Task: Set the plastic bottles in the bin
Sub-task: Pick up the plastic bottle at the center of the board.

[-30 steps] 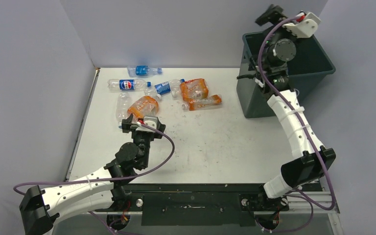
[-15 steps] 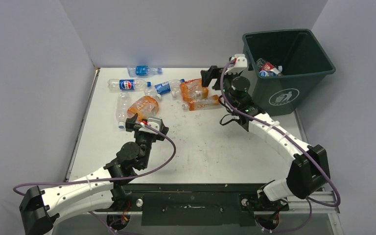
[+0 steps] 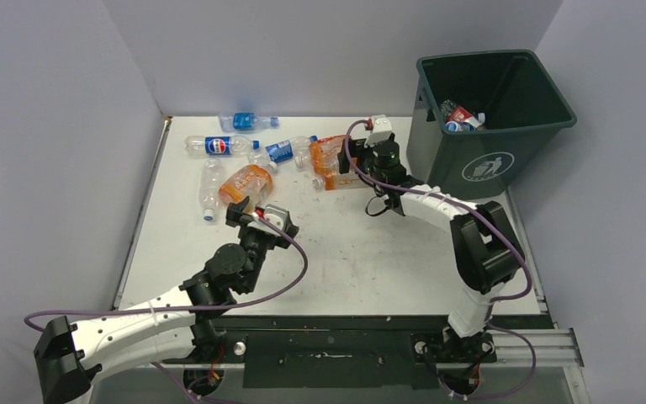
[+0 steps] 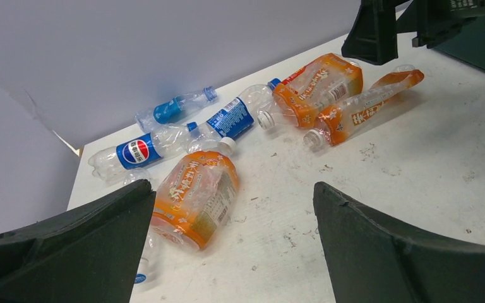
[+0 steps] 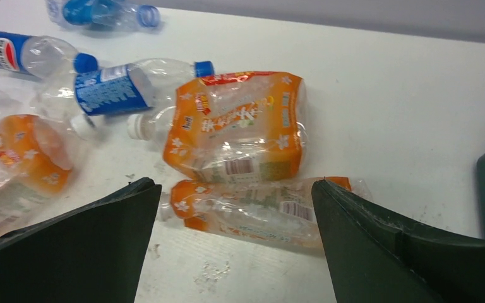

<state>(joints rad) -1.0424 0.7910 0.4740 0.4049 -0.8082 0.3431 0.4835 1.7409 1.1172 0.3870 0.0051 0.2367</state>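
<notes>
Left fingers (image 4: 69, 252) spread wide near orange bottle (image 4: 194, 199), right fingers (image 5: 391, 252) wide above flattened orange bottles (image 5: 240, 136)

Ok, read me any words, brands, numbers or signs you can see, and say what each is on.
No word or number reads clearly enough to quote.
White litter symbol: front of the bin.
Red, white and blue globe logo: blue label of a clear bottle.
Pale characters and barcodes: orange-label bottles, too blurred to read.
White print: second blue-label bottle, too small to read.
</notes>
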